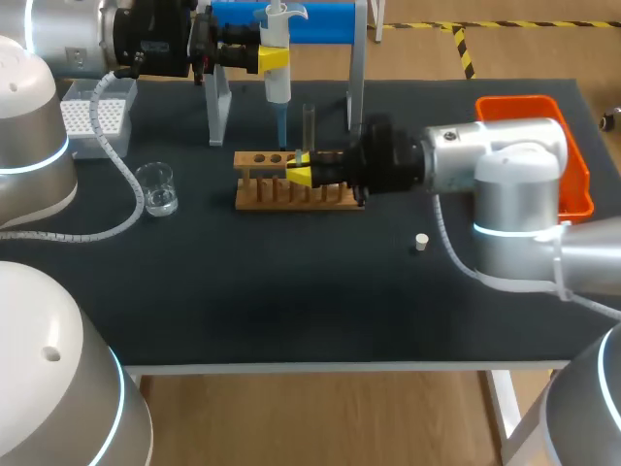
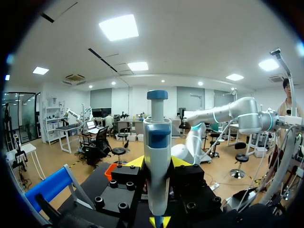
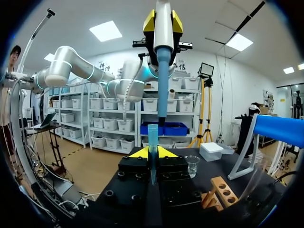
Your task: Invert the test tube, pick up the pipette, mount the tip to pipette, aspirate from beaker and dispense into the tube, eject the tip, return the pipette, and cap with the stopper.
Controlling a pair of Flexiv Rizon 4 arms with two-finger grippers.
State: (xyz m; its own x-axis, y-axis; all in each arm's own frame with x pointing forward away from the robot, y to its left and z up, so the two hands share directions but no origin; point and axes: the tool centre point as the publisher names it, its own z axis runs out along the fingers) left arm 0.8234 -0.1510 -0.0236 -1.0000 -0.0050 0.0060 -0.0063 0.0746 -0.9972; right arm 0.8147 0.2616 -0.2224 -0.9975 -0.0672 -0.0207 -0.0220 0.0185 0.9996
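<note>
Pipette (image 2: pixel 156 156) upright between left jaws

Pipette (image 1: pixel 277 83): white body, blue shaft, upright w/ shaft down, gripped in L hand (image 1: pixel 273 58) above rack (image 1: pixel 291 197). Blue tip (image 3: pixel 152 137) in R hand (image 3: pixel 152 153), wide end up, just under shaft, small gap. Clear tube (image 1: pixel 309 124) upright in rack. Glass beaker (image 1: pixel 155 187) upright, desk (image 1: pixel 291 301) left side. White stopper (image 1: pixel 420 242) alone, right of rack.
</note>
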